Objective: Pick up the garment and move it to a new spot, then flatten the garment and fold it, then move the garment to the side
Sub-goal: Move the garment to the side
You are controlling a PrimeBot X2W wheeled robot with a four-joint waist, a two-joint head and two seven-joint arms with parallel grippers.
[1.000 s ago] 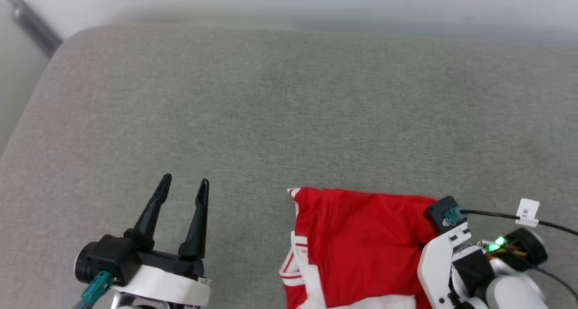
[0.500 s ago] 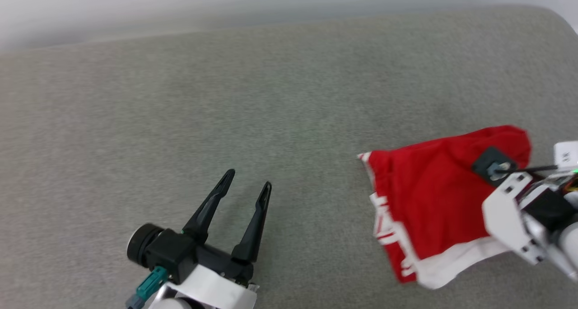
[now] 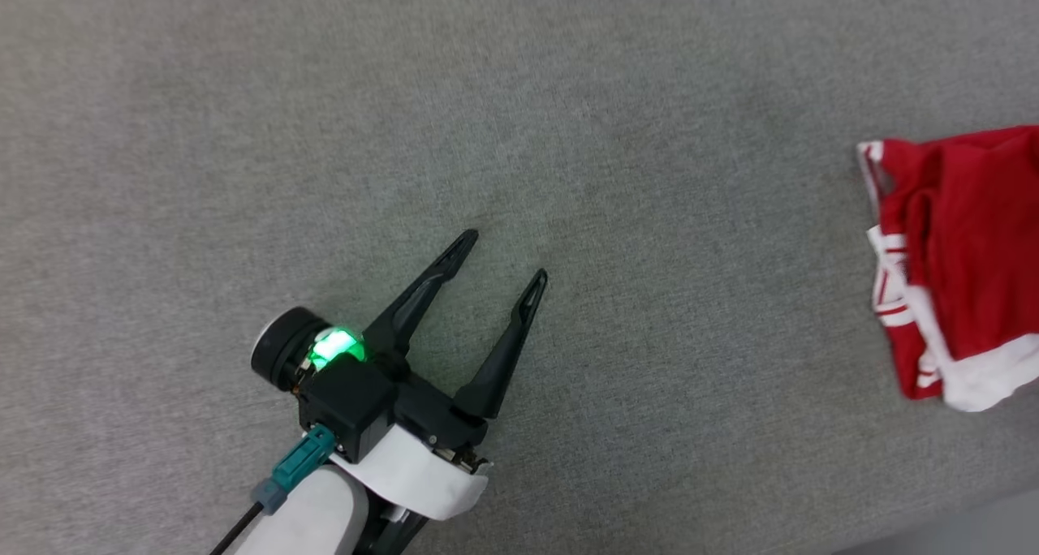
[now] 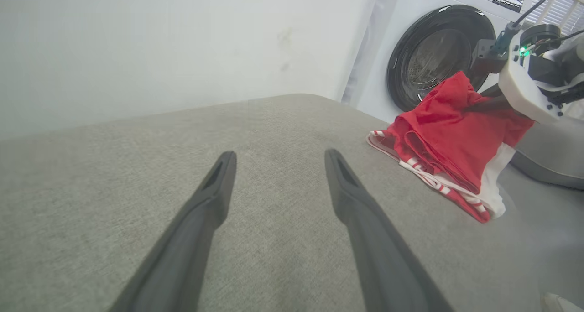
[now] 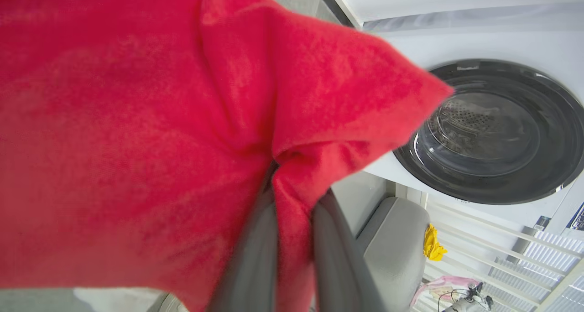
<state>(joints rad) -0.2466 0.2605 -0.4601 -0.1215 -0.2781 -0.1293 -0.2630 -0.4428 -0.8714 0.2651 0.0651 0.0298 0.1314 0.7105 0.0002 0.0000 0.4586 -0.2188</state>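
Relocating garment: right hand pinching its red cloth; left hand spread, idle. Next, likely: lower onto cushion, release.

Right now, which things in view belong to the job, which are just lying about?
Job: red jersey shirt with white trim; right end effector, shut on it; open left end effector; grey fabric surface.
Lying about: white front-loading washing machine; yellow cloth.
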